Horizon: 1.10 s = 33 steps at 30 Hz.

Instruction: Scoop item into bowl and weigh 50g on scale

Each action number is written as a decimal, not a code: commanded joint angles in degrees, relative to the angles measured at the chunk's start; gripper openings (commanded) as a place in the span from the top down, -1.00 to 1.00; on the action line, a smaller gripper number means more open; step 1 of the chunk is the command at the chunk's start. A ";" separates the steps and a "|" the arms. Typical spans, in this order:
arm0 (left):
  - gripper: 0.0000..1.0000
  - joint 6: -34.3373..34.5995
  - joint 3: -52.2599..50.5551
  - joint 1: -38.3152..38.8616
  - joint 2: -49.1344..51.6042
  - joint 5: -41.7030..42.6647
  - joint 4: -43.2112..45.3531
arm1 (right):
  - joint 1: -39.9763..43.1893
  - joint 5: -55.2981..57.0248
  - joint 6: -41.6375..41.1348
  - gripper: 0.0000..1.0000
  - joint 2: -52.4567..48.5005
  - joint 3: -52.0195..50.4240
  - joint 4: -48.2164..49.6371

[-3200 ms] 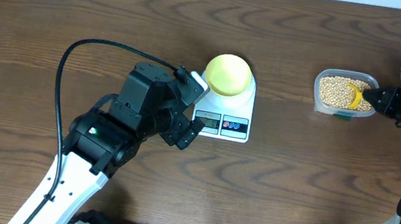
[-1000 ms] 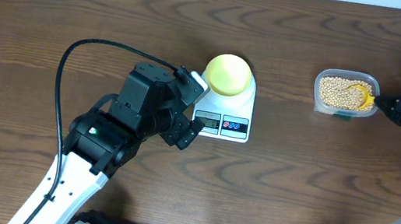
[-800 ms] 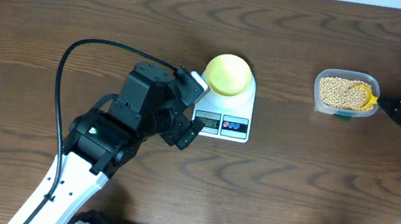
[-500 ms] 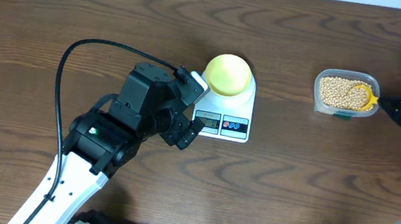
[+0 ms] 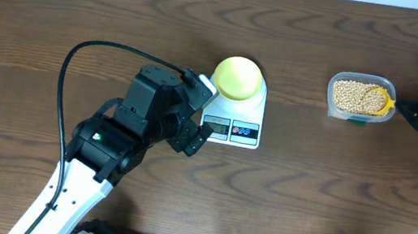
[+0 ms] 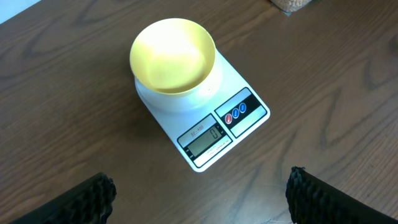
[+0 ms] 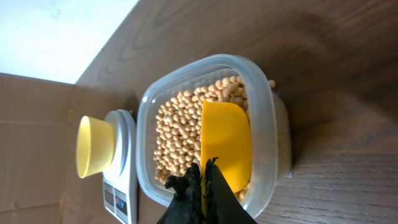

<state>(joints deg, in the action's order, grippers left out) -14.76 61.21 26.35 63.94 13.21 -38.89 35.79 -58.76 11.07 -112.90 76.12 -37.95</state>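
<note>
R gripper (image 7: 203,186) is closed tight on the handle of the yellow long-handled plastic scoop (image 7: 226,144). The scoop's blade lies over the small round tan beans (image 7: 177,134) inside the clear rounded-rectangular plastic tub (image 7: 268,118), at the right side of the dark wooden table (image 5: 330,191). L gripper (image 6: 198,202) hangs w/ fingers (image 6: 87,198) spread wide & nothing between them, near the display end of the white rectangular digital scale (image 6: 230,93), which sits mid-table well apart from the tub w/ the small round pale yellow bowl (image 6: 173,56) upright on its platform.
</note>
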 commanded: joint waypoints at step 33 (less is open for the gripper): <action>-0.79 0.92 0.24 -0.31 -0.61 -0.17 0.15 | 3.32 -16.31 -9.35 0.97 -0.61 -0.28 1.57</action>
<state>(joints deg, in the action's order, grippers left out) -14.76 61.21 26.35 63.94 13.21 -38.89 38.79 -70.98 3.25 -112.90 76.12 -36.40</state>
